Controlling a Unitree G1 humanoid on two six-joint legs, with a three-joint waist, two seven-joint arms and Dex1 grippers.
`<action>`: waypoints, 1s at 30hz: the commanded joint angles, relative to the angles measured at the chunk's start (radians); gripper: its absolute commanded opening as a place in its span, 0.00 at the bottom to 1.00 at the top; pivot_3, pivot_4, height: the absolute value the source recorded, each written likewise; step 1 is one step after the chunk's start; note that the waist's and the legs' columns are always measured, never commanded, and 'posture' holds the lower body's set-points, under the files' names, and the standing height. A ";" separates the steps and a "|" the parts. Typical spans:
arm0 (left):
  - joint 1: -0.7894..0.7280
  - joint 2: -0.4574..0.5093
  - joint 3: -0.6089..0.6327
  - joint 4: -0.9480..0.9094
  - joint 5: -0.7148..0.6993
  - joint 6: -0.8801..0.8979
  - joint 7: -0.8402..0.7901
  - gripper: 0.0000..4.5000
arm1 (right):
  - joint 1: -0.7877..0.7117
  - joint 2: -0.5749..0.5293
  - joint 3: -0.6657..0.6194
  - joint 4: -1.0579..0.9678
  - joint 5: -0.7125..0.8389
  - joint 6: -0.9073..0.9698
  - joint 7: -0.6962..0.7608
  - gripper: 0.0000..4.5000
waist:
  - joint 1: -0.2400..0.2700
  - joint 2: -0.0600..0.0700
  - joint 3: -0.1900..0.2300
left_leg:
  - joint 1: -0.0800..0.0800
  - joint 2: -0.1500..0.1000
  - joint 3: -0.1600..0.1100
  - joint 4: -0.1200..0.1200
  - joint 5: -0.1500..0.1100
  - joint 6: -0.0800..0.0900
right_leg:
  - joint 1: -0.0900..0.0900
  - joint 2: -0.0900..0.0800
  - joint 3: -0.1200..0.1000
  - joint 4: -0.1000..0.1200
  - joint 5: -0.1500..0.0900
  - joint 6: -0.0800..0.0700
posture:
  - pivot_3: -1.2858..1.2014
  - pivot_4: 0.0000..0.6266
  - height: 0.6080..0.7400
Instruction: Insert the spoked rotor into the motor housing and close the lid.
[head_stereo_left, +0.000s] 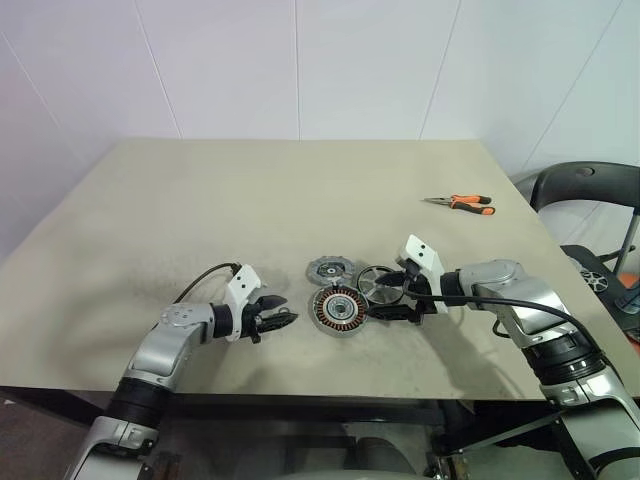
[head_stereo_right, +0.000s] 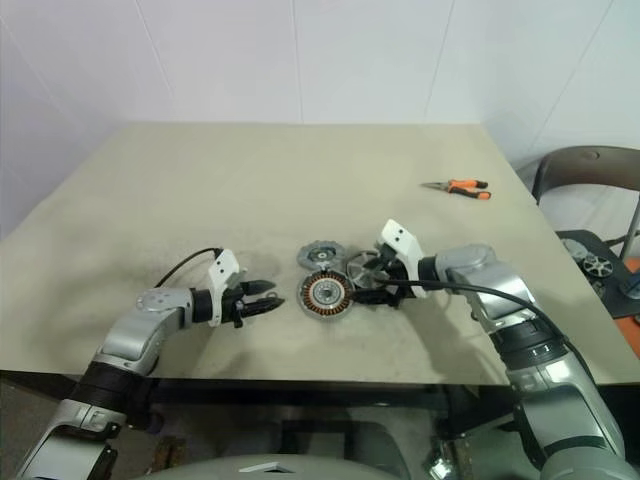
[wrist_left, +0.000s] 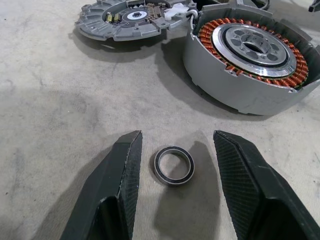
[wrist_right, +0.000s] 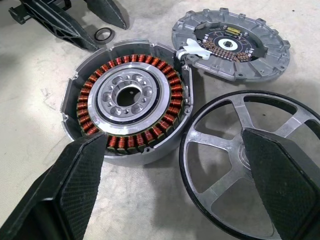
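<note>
copper coils ring the motor housing (wrist_right: 131, 109) on the counter (head_stereo_left: 300, 190), spoked rotor (wrist_right: 250, 165) just beside it, lid (wrist_right: 231, 44) behind. both end effectors gape empty: right end effector (wrist_right: 175, 165) straddling the rotor's edge, left end effector (wrist_left: 177, 170) around a small bearing ring (wrist_left: 173, 164). gripping the rotor's thin rim could tilt it and jam it against the coils.

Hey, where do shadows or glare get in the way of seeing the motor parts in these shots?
Left wrist view: the motor housing and lid throw dark shadows on the table; the small ring stays clear. Right wrist view: the copper coils and spoked rotor read sharply, with mild shine on metal. Head views: soft even light, faint shadows.
</note>
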 joint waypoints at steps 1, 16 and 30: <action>-0.001 0.015 -0.013 0.001 0.022 0.008 0.003 0.53 | 0.002 -0.008 -0.018 -0.013 -0.010 -0.001 -0.006 1.00 | 0.000 0.000 0.000 | 0.000 0.000 0.000 0.000 0.000 0.000 | 0.000 0.000 0.000 0.000 0.000 0.000 | 0.52 0.00 1.00; 0.002 0.031 -0.011 0.001 0.028 0.022 -0.018 0.01 | -0.009 0.002 -0.016 -0.001 -0.010 -0.001 -0.018 1.00 | 0.000 0.001 -0.002 | 0.000 0.000 0.000 0.000 0.000 0.000 | 0.000 0.000 0.000 0.000 0.000 0.000 | 0.52 0.00 1.00; -0.031 0.009 0.063 0.056 0.017 -0.054 0.039 0.01 | -0.005 0.008 -0.011 -0.007 -0.007 -0.001 -0.015 1.00 | 0.000 0.003 -0.003 | 0.000 0.000 0.000 0.000 0.000 0.000 | 0.000 0.000 0.000 0.000 0.000 0.000 | 0.52 0.00 1.00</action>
